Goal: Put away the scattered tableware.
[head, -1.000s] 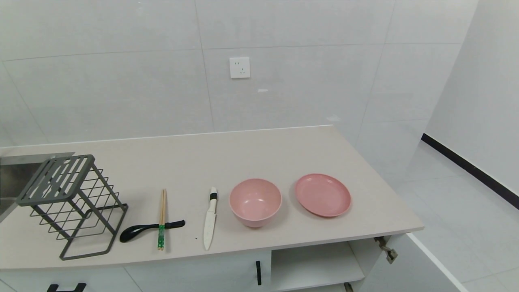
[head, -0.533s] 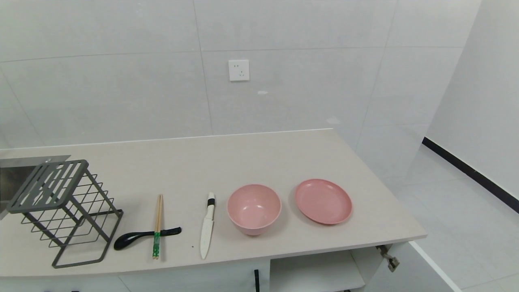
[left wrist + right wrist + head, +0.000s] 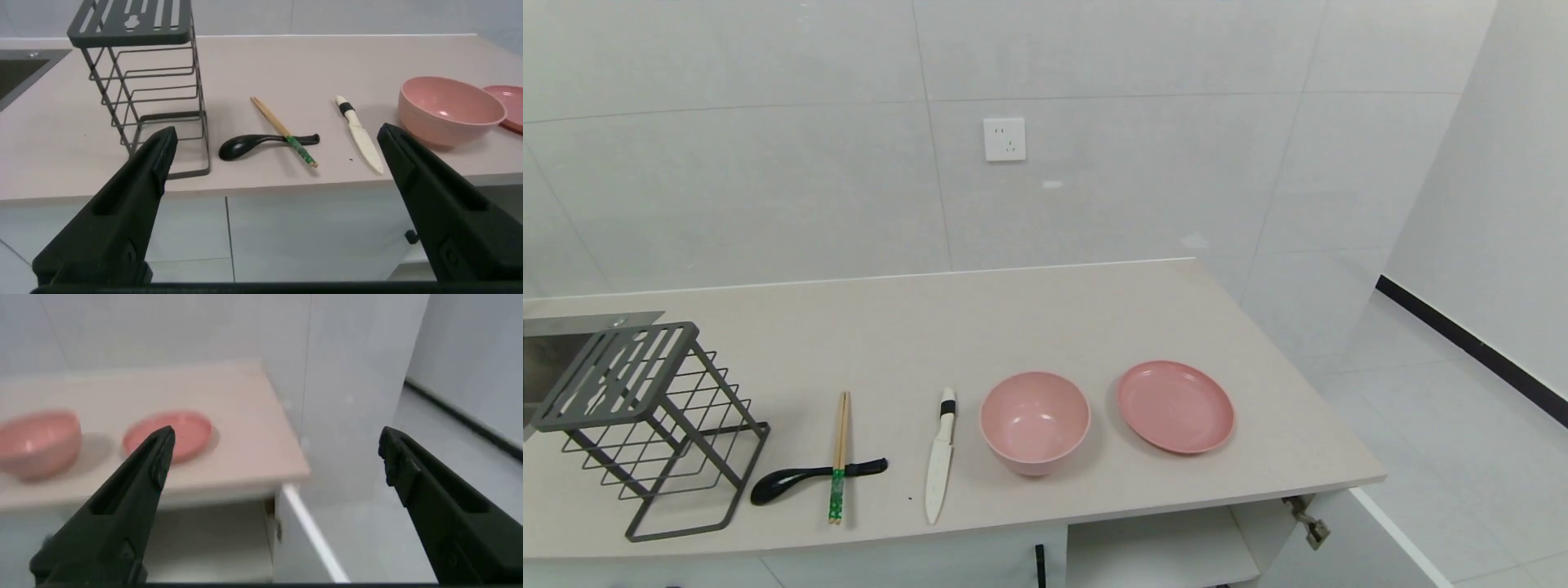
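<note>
Right now at the kitchen counter, I have my left gripper held out in front of the countertop's near edge, its fingers spread wide with nothing between them. My right gripper is just as wide and just as empty, and it faces the counter's right end.

The scattered tableware lies in a row along the front of the counter. At the left stands a grey wire rack, upright. Just beside it lies a black spoon, with a pair of wooden chopsticks resting across its handle. A white knife lies between the chopsticks and a pink bowl, its tip towards the near edge. A pink plate sits near the bowl, apart from it. Below the plate, a white cabinet door stands open.
</note>
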Controlling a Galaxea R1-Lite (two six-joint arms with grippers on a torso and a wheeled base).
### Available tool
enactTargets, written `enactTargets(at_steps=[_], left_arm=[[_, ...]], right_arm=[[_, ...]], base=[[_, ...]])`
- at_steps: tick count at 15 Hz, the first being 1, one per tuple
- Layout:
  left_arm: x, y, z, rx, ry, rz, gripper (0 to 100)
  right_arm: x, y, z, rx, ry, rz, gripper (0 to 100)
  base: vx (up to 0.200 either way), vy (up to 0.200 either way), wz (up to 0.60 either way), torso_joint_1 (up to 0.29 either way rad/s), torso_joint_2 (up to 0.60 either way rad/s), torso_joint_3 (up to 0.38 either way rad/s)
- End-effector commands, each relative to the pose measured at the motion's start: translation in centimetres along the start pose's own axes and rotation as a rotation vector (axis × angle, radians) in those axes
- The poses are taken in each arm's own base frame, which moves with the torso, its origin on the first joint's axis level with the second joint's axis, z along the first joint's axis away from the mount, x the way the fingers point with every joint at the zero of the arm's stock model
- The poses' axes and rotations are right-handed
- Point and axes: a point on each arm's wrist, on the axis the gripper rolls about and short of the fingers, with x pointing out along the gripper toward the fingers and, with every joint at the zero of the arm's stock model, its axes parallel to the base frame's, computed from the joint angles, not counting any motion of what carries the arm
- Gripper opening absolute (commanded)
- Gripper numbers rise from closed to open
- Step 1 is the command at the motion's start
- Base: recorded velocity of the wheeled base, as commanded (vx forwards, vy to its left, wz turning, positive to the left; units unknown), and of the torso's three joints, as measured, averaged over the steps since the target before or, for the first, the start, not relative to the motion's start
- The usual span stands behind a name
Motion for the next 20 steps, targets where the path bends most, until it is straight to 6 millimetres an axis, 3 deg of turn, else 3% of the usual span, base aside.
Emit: enactTargets(at_steps=[1,4,5,7,10,12,13,20], left_arm=[[0.0,0.0,0.0,0.002,0.002,0.0,100],[0.0,0.0,0.0,0.026,0.002,-0.012,100],[0.0,0.0,0.0,0.031,0.002,-0.017,100],[0.0,0.0,0.0,0.032,0.002,-0.017,100],[0.0,0.0,0.0,0.035,0.002,-0.017,100],[0.0,0.0,0.0,0.037,0.002,-0.017,100],[0.0,0.0,0.0,0.035,0.002,-0.017,100],[0.0,0.0,0.0,0.029,0.003,-0.014,100]], right_arm=[[0.0,0.0,0.7,0.004,-0.063,-0.001,100],[-0.1,0.0,1.4,0.004,-0.065,0.009,100],[0.3,0.1,4.1,0.009,-0.003,0.078,100],[1.9,0.0,5.0,0.014,0.147,0.182,100],[5.5,0.9,4.4,-0.003,0.415,0.301,100],[7.0,1.4,4.3,-0.007,0.502,0.349,100],[8.7,1.9,4.5,-0.002,0.561,0.385,100],[14.8,3.1,3.0,0.058,0.665,0.466,100]], base=[[0.0,0.0,0.0,0.0,0.0,0.0],[0.0,0.0,0.0,0.0,0.0,0.0],[0.0,0.0,0.0,0.0,0.0,0.0],[0.0,0.0,0.0,0.0,0.0,0.0],[0.0,0.0,0.0,0.0,0.0,0.0],[0.0,0.0,0.0,0.0,0.0,0.0],[0.0,0.0,0.0,0.0,0.0,0.0],[0.0,0.0,0.0,0.0,0.0,0.0]])
